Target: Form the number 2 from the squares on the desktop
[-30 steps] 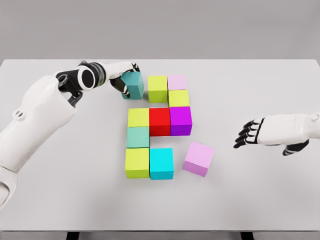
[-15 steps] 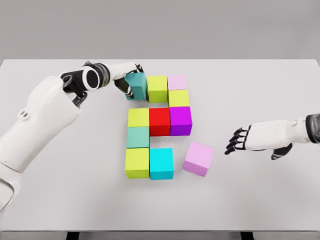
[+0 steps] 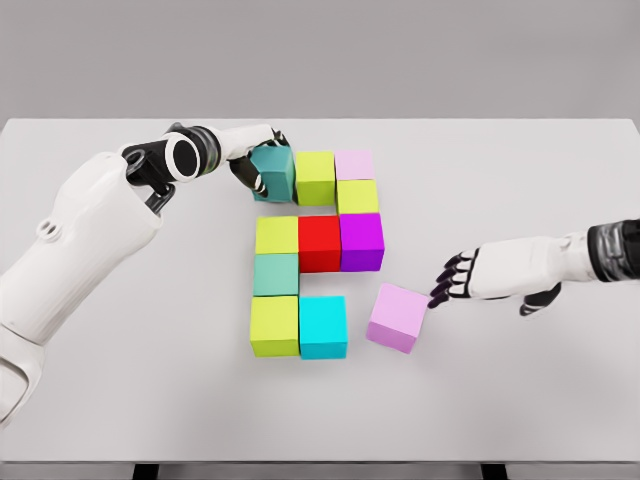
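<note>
Two corners of the figure are unfinished, and we have a hand at each. In the head view, our left hand (image 3: 255,160), in the upper left of the frame, has its fingers wrapped around the teal square (image 3: 273,172), which sits just beside, perhaps touching, the lime square (image 3: 315,177) at the top row's middle; the pale pink square (image 3: 354,164) closes that row on the right. Below it come the yellow-green square (image 3: 358,196), then the middle row of yellow square (image 3: 277,235), red square (image 3: 320,242) and purple square (image 3: 361,240), then the mint square (image 3: 276,274), then the olive-lime square (image 3: 275,325) and cyan square (image 3: 323,326).

The lilac square (image 3: 398,316) lies tilted at lower centre-right, apart from the cyan one. Our right hand (image 3: 462,280) reaches in from the right edge, fingers loosely spread, holding nothing, tips at that square's right edge; whether they touch we cannot tell.

We judge the top-left placement nearly done. Next, we must turn the lilac square straight and slide it left, flush against the cyan, on the white table (image 3: 520,380).
</note>
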Available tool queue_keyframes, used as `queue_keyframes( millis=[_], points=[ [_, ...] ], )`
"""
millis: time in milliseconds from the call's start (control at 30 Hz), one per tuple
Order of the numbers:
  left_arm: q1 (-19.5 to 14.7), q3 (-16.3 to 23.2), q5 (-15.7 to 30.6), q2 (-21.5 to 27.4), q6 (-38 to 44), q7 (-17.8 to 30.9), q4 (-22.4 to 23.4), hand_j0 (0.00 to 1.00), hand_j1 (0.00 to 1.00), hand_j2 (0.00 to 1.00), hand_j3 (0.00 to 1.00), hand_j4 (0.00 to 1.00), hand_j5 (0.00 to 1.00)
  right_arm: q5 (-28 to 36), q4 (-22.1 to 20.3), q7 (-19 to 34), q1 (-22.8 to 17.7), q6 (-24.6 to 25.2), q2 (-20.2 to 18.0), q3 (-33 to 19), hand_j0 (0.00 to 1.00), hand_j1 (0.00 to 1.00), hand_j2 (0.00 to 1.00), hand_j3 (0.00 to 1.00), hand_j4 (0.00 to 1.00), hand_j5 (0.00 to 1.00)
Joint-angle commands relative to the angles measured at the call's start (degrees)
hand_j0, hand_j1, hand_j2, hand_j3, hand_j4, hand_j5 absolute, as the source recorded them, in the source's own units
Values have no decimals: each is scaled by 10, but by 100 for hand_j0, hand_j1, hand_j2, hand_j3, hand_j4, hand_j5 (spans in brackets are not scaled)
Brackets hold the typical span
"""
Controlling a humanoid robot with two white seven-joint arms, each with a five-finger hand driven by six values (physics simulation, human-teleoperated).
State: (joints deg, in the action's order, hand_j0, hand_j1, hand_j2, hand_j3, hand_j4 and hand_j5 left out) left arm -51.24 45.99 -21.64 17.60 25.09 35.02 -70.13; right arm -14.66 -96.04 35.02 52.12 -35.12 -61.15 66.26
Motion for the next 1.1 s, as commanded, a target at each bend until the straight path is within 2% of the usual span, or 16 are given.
queue_keyframes(
  millis=[0, 500, 667, 933, 1067],
  points=[
    [0, 0, -1, 1, -1, 0, 0, 85, 85, 85, 85, 85, 85, 3, 0, 0, 0, 1, 12, -1, 100, 100, 100, 100, 100, 100],
    [0, -1, -1, 0, -1, 0, -1, 88, 88, 88, 88, 88, 88, 10, -14, 0, 13, 1, 24, -6, 100, 100, 100, 100, 100, 100],
    [0, -2, 0, 0, -1, 0, 0, 88, 88, 88, 88, 88, 88, 12, -6, 0, 15, 1, 37, -8, 100, 100, 100, 100, 100, 100],
    [4, -5, -2, -8, -1, 0, 1, 95, 95, 95, 95, 95, 95, 15, 9, 0, 15, 1, 31, -18, 100, 100, 100, 100, 100, 100],
    [4, -5, -2, -8, -1, 0, 1, 97, 97, 97, 97, 97, 97, 71, 15, 0, 15, 1, 25, -27, 100, 100, 100, 100, 100, 100]
  ],
)
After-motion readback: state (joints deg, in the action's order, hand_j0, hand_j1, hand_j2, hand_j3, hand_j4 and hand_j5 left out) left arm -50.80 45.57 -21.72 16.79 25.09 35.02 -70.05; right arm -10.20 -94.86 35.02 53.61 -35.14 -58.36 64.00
